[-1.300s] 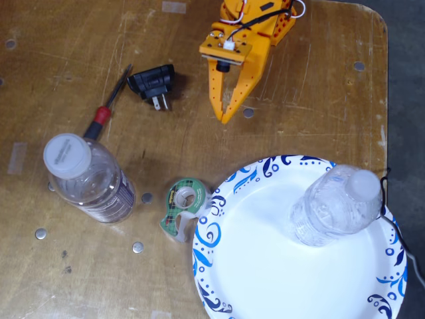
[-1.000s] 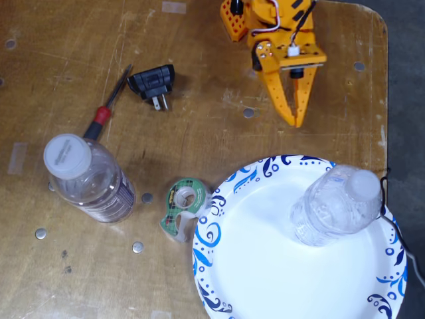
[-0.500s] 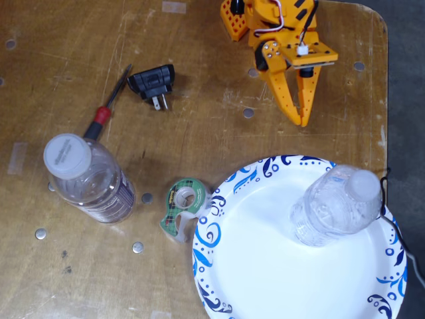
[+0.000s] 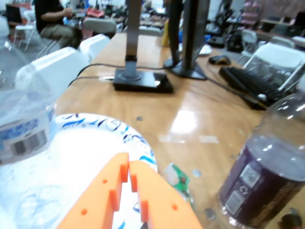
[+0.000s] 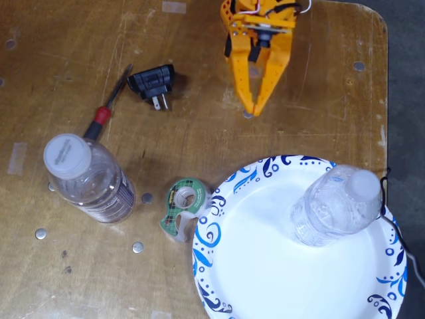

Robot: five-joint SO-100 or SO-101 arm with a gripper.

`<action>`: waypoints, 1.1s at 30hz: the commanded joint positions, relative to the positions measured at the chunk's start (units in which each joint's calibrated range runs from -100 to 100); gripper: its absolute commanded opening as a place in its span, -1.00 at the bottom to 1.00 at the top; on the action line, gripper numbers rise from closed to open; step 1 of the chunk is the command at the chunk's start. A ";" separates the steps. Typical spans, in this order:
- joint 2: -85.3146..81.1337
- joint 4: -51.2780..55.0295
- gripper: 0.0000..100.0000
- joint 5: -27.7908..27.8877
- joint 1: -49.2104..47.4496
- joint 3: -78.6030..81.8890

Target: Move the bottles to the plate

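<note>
In the fixed view the orange gripper [image 5: 252,108] hangs near the far edge of the wooden table [image 5: 199,133], its two fingers drawn together to a narrow point with nothing between them, tips aimed toward the plate [image 5: 265,279]. Bare wood lies between the tips and the plate's blue-swirled rim. The plate sits at the near right corner, its right rim reaching the table's edge. The ribbed bottle [image 5: 335,206] stands upright on the right part of the plate, its long axis running toward the camera, cap uppermost. The labelled bottle [image 5: 86,176] stands upright on the table well to the left, off the plate, with the green tape dispenser [image 5: 182,207] between it and the plate's rim. A screwdriver [image 5: 109,105] and a black plug adapter [image 5: 154,83] lie beyond that bottle, open wood around them. In the wrist view the gripper [image 4: 127,169] shows its fingers nearly touching over the plate [image 4: 105,129]; the ribbed bottle [image 4: 24,129] fills the left, the dark-labelled bottle [image 4: 267,176] rises at right, both upright, with the tape dispenser [image 4: 178,180] just past the fingertips.
</note>
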 commanded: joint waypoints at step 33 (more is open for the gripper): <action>59.12 -16.17 -0.74 -0.30 20.01 -50.18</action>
